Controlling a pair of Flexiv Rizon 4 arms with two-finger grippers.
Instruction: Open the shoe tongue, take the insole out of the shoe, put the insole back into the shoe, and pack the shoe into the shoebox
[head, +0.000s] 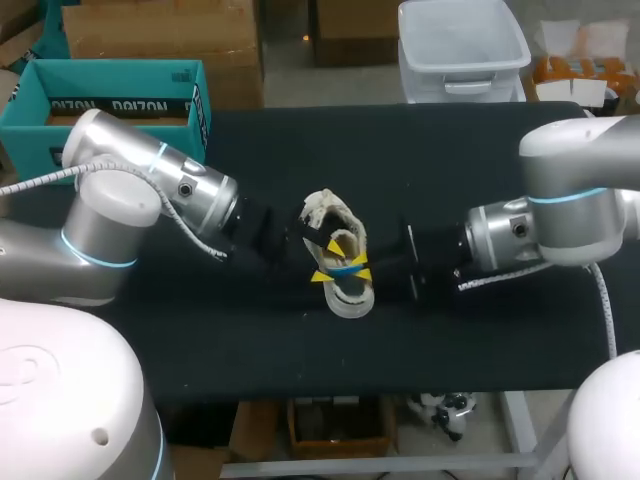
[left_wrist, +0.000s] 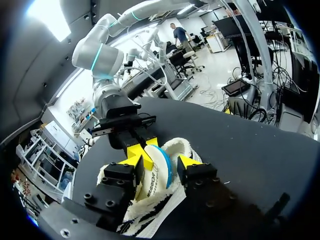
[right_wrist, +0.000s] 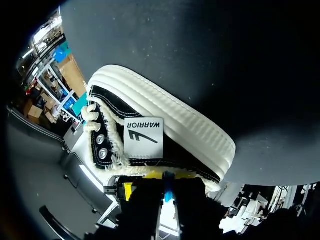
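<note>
Shoe (head: 350, 295) is resting on worktop (head: 450, 150), frame centre.
Right jaws are clamping the insole (left_wrist: 159, 166); left jaws are opening.

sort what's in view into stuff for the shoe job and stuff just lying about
For the job: shoe, insole at its opening, teal shoebox past the table's far corner, left arm's fingers, right arm's fingers.
Just lying about: white plastic tub, cardboard boxes, and the black table, as the work surface.
</note>
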